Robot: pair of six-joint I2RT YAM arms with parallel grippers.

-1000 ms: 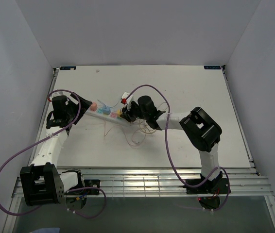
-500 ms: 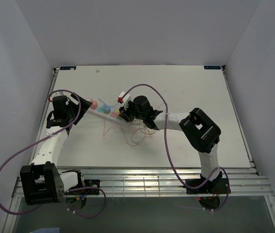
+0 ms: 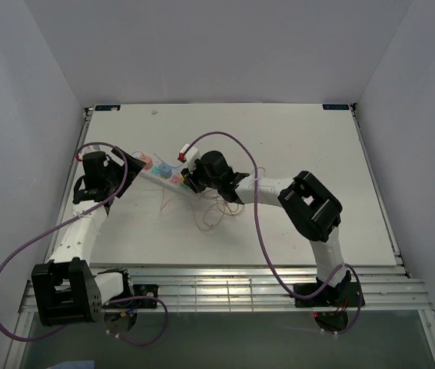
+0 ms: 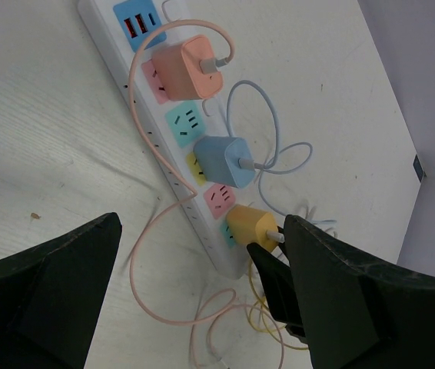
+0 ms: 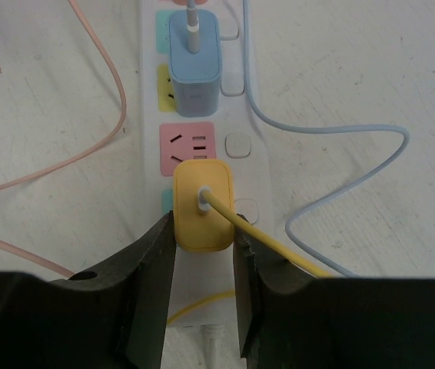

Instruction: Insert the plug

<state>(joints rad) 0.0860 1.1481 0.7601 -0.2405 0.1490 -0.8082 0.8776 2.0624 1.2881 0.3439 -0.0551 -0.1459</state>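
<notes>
A white power strip (image 4: pixel 156 146) with coloured sockets lies slantwise on the table (image 3: pixel 302 146); it also shows in the top view (image 3: pixel 160 175). My right gripper (image 5: pixel 202 231) is shut on the yellow plug (image 5: pixel 202 205), holding it by both sides over the teal socket at the strip's end (image 5: pixel 150 157). The yellow plug (image 4: pixel 250 225) looks slightly tilted on that socket; how deep it sits I cannot tell. My left gripper (image 4: pixel 200 231) is open and empty, above the table beside the strip. In the top view it (image 3: pixel 129 165) is at the strip's left end.
A blue plug (image 5: pixel 194 58) and a pink plug (image 4: pixel 189 65) sit in other sockets. A pink socket (image 5: pixel 187 143) next to the yellow plug is bare. Loose pink, blue and yellow cables (image 3: pixel 217 209) loop on the table beside the strip.
My right gripper has moved left and farther back with the yellow plug, onto the strip's end socket. The strip has shifted slightly left. The left arm has barely moved.
</notes>
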